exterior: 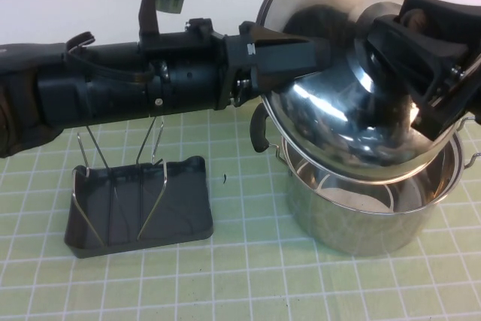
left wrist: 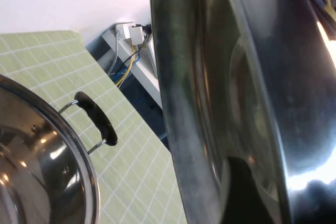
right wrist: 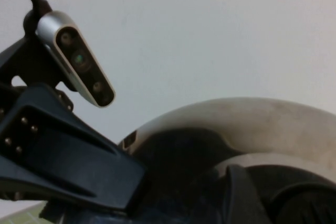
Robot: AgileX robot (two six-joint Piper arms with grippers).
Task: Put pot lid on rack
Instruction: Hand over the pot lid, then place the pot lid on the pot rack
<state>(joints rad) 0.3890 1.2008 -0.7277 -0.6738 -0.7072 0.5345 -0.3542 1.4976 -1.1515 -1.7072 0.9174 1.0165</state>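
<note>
The pot lid [exterior: 331, 110], a shiny steel dome, hangs steeply tilted in the air just above the open steel pot [exterior: 361, 216]. My left gripper [exterior: 319, 54] reaches in from the left and is closing on the lid's left rim; in the left wrist view the rim [left wrist: 173, 103] runs edge-on past one dark finger [left wrist: 241, 192]. My right gripper [exterior: 394, 31] comes from the right and is part open at the lid's centre, where the black knob is covered by it. The rack [exterior: 143, 204], a dark grey tray with wire prongs, stands empty at the front left, under my left arm.
The pot has a black side handle [exterior: 259, 129], also seen in the left wrist view [left wrist: 97, 119]. A green gridded mat [exterior: 248, 276] covers the table. The left wrist camera [right wrist: 79, 59] shows in the right wrist view. White wall behind.
</note>
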